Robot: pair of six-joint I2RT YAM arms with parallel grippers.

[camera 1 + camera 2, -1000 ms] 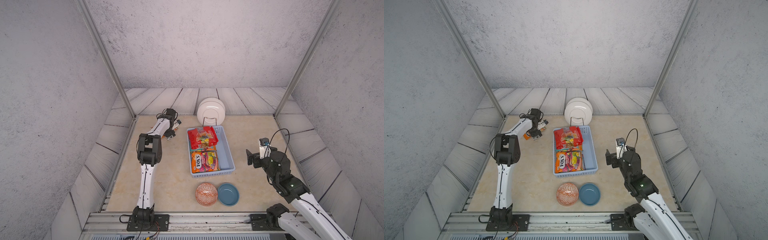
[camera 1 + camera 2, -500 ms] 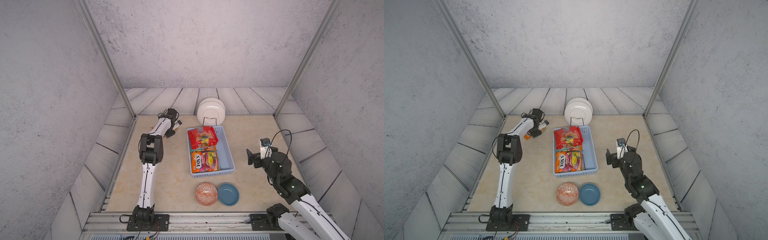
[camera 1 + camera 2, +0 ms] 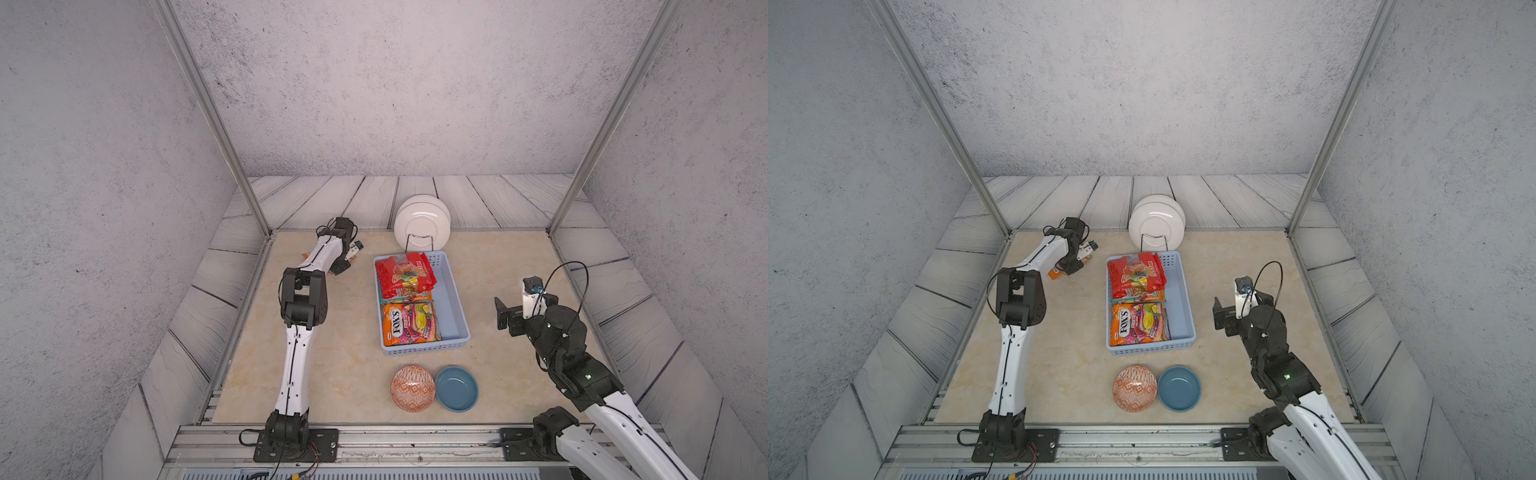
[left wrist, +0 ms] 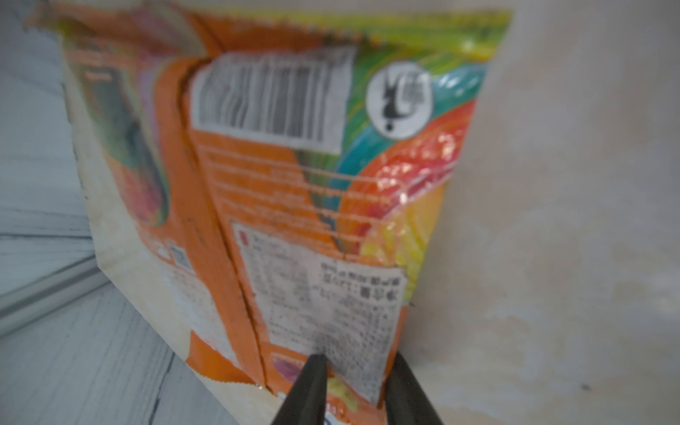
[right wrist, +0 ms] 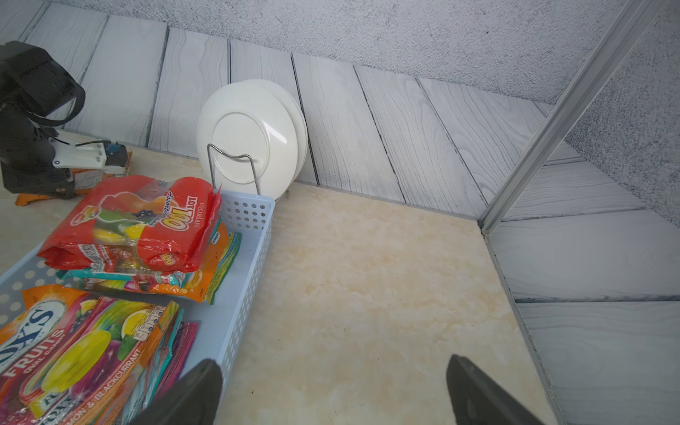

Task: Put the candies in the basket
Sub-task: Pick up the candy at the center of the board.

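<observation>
The light blue basket (image 3: 455, 291) stands mid-table and holds several candies: a red bag (image 3: 405, 274) at the far end, on other bags, and an orange FOX'S bag (image 3: 409, 324) on the near stack. One more orange candy bag (image 4: 294, 184) lies at the back left of the table (image 3: 1054, 272). My left gripper (image 4: 357, 362) is down on it, its fingers closed onto a raised corner of the bag. My right gripper (image 5: 333, 368) hangs open and empty right of the basket (image 5: 250, 294), above bare table (image 3: 509, 316).
White plates (image 3: 422, 222) stand in a wire rack just behind the basket. An orange patterned bowl (image 3: 412, 388) and a blue bowl (image 3: 457, 388) sit side by side near the front edge. Metal frame posts rise at both back corners.
The left jaws have closed from wide open onto the orange bag at the back left. The right arm has barely shifted and stays open.
</observation>
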